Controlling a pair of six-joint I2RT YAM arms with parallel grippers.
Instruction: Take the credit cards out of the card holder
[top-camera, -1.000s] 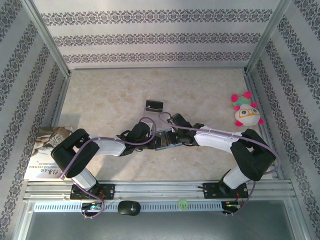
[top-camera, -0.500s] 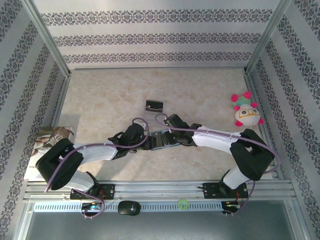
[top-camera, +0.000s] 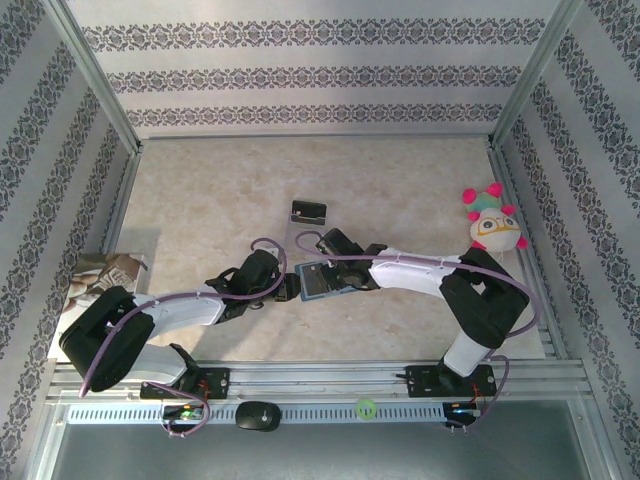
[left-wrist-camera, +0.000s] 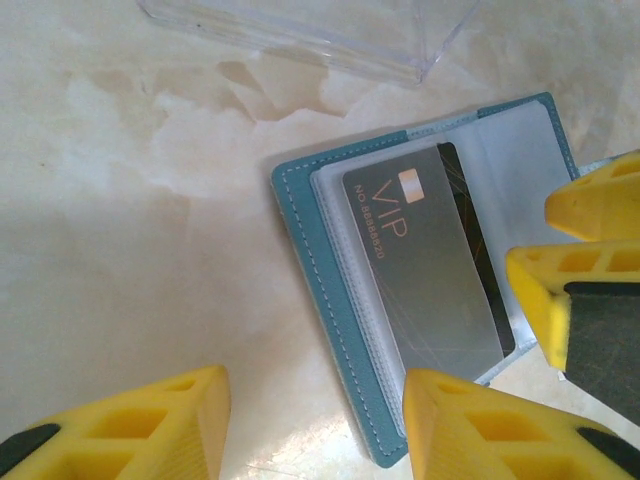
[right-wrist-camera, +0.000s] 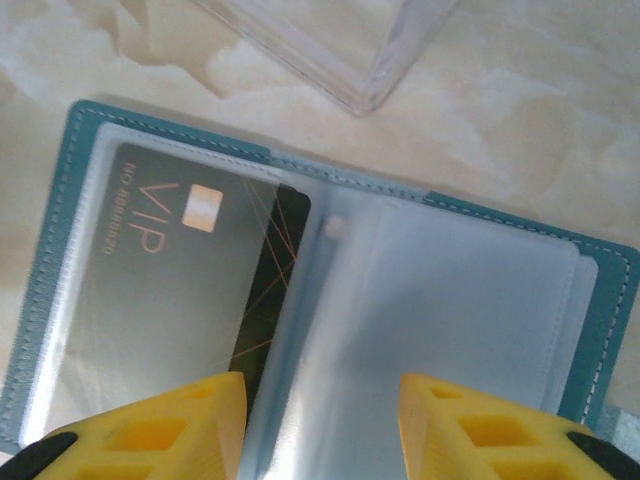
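Hovering left pincer (left-wrist-camera: 315, 400): half-open over a corner of the teal-blue rectangular card holder (left-wrist-camera: 300, 230).
My right pincer (right-wrist-camera: 320, 400): standing half-spread over its clear sleeves (right-wrist-camera: 470, 300).
Holder: lying open on beige marbled table (left-wrist-camera: 120, 250), silver VIP card (left-wrist-camera: 420, 270) inside.

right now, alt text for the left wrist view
An open teal card holder lies on a marbled table, a grey VIP card in its clear sleeve. The left gripper, open, frames the bottom; the right gripper sits at the holder's right edge, a clear stand above.
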